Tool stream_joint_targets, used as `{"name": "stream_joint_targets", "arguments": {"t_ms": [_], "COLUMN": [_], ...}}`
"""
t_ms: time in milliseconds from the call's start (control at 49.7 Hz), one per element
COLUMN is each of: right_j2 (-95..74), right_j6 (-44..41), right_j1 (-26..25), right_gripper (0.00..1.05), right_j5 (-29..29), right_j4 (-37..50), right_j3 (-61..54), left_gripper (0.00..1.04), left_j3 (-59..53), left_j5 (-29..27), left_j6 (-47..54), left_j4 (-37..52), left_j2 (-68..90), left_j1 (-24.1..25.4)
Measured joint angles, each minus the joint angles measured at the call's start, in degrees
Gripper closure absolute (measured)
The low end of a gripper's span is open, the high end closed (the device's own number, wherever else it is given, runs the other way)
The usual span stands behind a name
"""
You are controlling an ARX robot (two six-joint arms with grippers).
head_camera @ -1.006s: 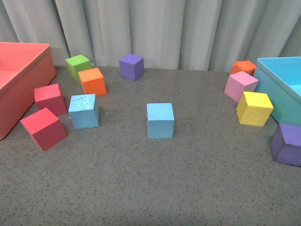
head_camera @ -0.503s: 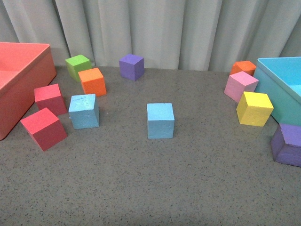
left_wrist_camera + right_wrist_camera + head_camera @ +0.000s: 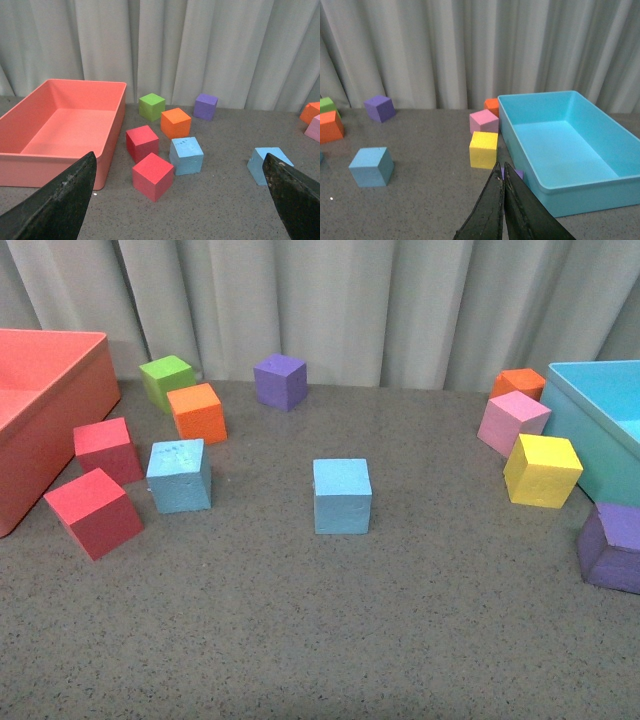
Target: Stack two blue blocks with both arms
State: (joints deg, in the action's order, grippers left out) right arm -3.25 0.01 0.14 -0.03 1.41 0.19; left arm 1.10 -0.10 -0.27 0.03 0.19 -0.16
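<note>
Two sky-blue blocks sit apart on the grey table. One blue block (image 3: 342,496) is near the middle; it also shows in the left wrist view (image 3: 265,163) and the right wrist view (image 3: 371,166). The speckled blue block (image 3: 180,476) sits left, beside two red cubes; it shows in the left wrist view (image 3: 186,155). Neither arm shows in the front view. My left gripper (image 3: 180,200) is open and empty, its fingers (image 3: 62,202) wide apart well short of the blocks. My right gripper (image 3: 501,172) is shut and empty, near the turquoise bin.
A red bin (image 3: 40,420) stands at the left, a turquoise bin (image 3: 600,430) at the right. Red (image 3: 93,512), orange (image 3: 197,413), green (image 3: 166,380) and purple (image 3: 279,381) cubes lie left and back. Pink (image 3: 512,422), yellow (image 3: 542,470), orange and purple (image 3: 610,548) cubes lie right.
</note>
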Motion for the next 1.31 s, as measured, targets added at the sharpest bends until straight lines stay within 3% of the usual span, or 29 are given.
{"name": "stream_joint_targets", "arguments": {"t_ms": [282,604,825,1308], "right_j2": [3.0,3.0,3.0,3.0], "right_j6": [0.0,0.0,0.0,0.0], "right_j1": [0.0,0.0,0.0,0.0], "right_gripper": [1.02,0.5,0.08,0.1], "right_j5": [0.0,0.0,0.0,0.0], "right_j4": [-1.3,-1.3,-1.3,-1.3], "right_j3": [0.0,0.0,0.0,0.0], "left_gripper": [0.07,0.07,0.07,0.07], "left_j3": [0.0,0.0,0.0,0.0], "left_j5": [0.0,0.0,0.0,0.0], "left_j6": [0.0,0.0,0.0,0.0], "left_j4": [0.0,0.0,0.0,0.0], "left_j2": [0.0,0.0,0.0,0.0], "left_j1": [0.0,0.0,0.0,0.0]}}
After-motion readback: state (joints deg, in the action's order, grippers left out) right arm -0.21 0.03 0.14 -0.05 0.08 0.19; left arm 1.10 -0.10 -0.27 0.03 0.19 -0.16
